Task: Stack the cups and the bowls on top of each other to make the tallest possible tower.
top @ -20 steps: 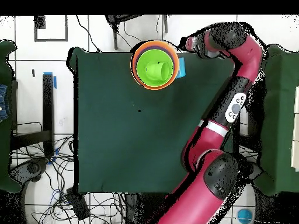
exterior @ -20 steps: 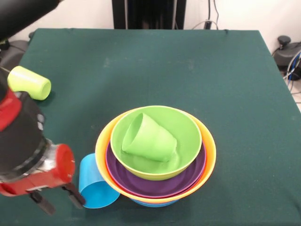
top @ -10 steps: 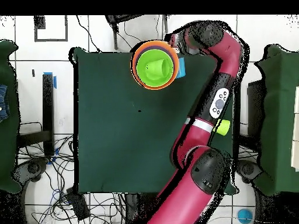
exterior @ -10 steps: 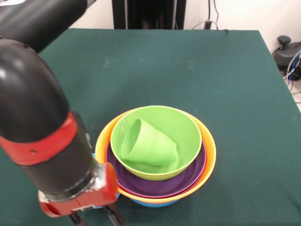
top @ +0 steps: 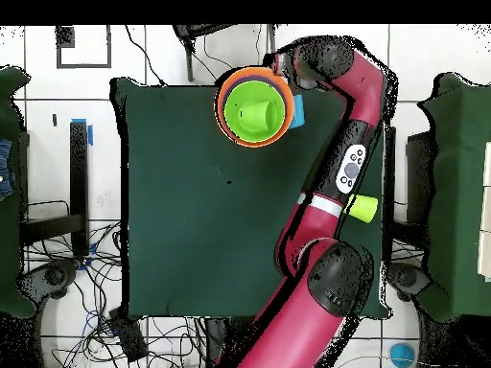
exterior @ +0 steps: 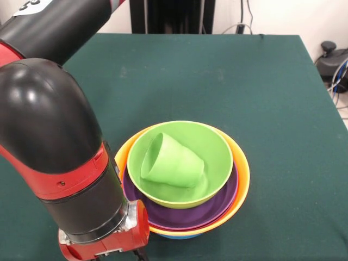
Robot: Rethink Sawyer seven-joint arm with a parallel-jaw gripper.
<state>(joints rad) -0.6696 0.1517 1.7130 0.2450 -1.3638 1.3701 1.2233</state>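
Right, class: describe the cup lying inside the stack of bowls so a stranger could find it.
Start at the tower, rimmed by a big orange bowl. Its topmost bowl is green. Inside it lies the green cup, tipped on its side, the only cup in the stack.

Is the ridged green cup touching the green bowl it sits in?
Touching. The front view shows the ridged green cup lying on its side inside the green bowl, its body resting on the bowl's inner surface with no gap.

Bright even light, glossy highlights on the arm [exterior: 49, 136], soft shadows, sharp focus
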